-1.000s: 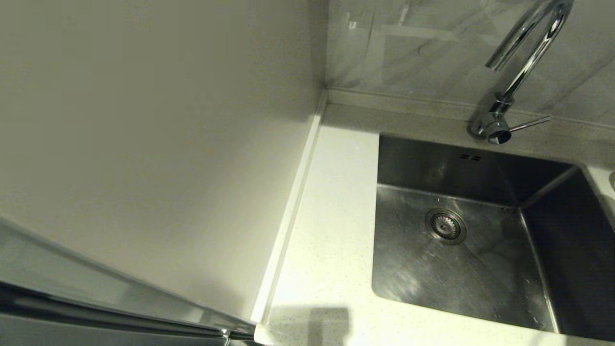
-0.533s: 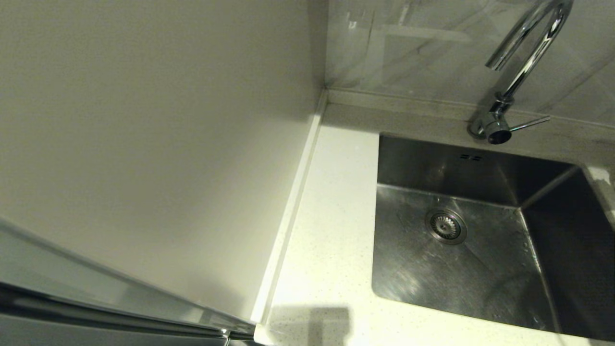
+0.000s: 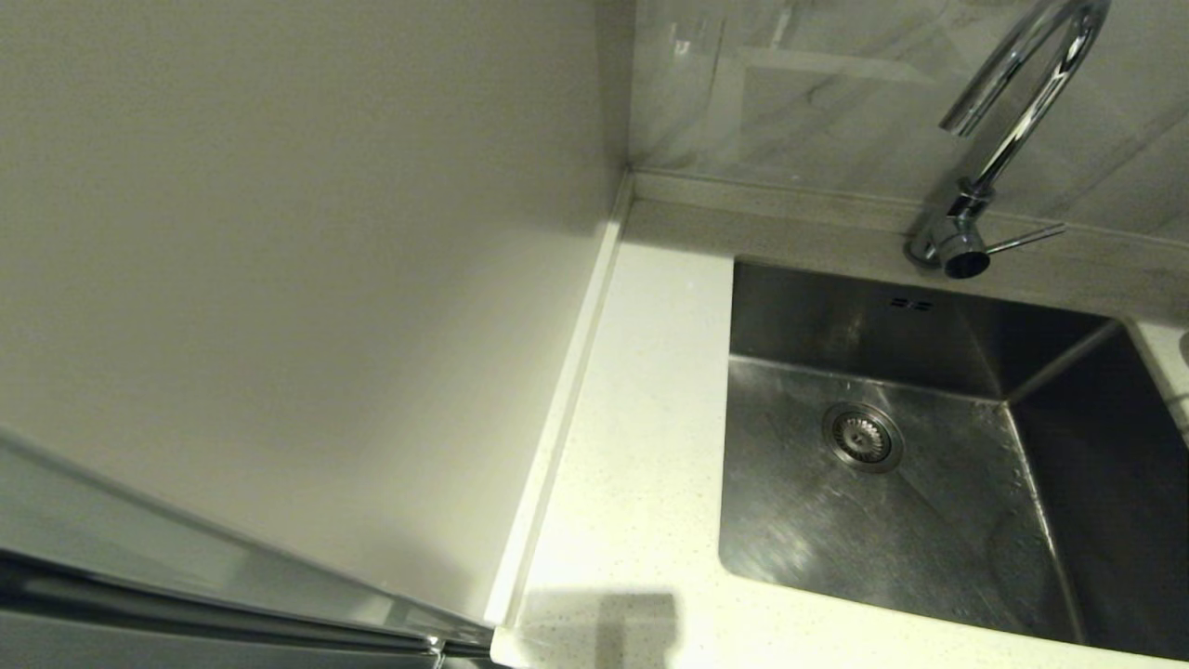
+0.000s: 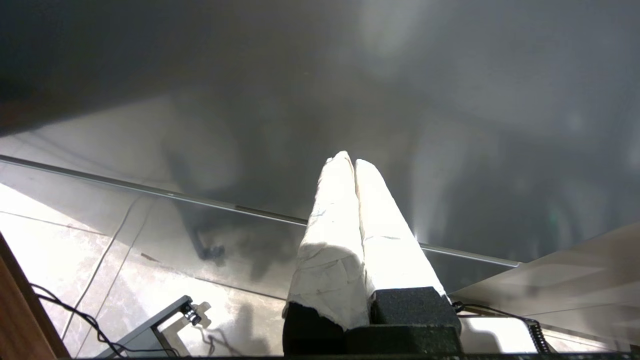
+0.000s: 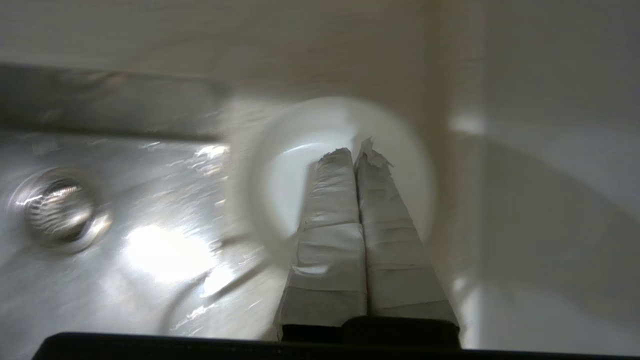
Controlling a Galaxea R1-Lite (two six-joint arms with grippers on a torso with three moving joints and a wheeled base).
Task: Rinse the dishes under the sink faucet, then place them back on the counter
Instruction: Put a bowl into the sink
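One white bowl [image 5: 320, 165] sits beyond the right gripper [image 5: 356, 152], whose fingers are pressed together.

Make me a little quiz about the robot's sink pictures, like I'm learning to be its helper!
1. True or false: water is pouring from the faucet.
2. In the head view, what lies in the sink? A) a pink plate B) only its drain strainer C) a sponge
3. Fill in: in the right wrist view, the right gripper has its jaws pressed together in front of a white ____.

Key: 1 false; 2 B; 3 bowl.
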